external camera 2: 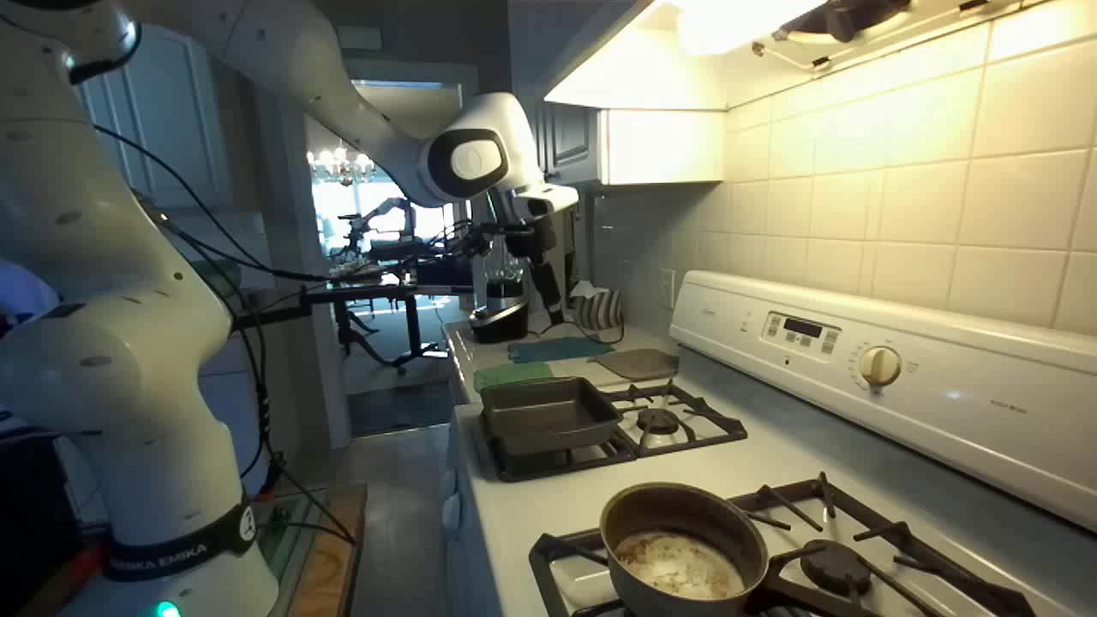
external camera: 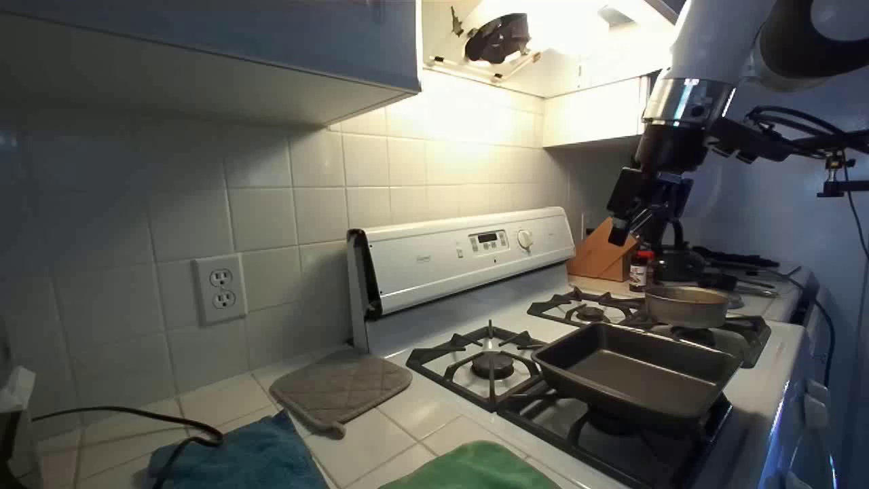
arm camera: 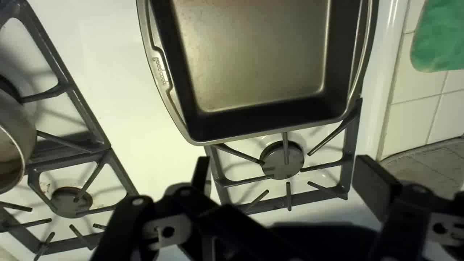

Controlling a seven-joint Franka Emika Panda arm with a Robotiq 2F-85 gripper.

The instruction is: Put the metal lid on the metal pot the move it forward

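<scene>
The metal pot (external camera: 686, 311) stands uncovered on a burner grate of the stove. An exterior view looks into the pot (external camera 2: 677, 507), showing a stained pale bottom and a dark handle (external camera 2: 801, 594) toward the lower right. Only part of the pot (arm camera: 18, 125) appears at the left edge of the wrist view. I cannot make out the metal lid in any view. My gripper (arm camera: 284, 163) is open, its fingers wide apart with nothing between them. It hovers over the stove, with a bare burner below in the wrist view. An exterior view shows the gripper (external camera: 645, 231) well above the grates.
A dark rectangular pan (external camera: 631, 373) rests on a neighbouring grate, also seen as the pan (arm camera: 253, 54). A grey mat (external camera: 343, 387), blue cloth (external camera: 244, 455) and green cloth (external camera: 475, 468) lie on the counter. Behind are a knife block (external camera: 604, 257) and bottle (external camera: 638, 273).
</scene>
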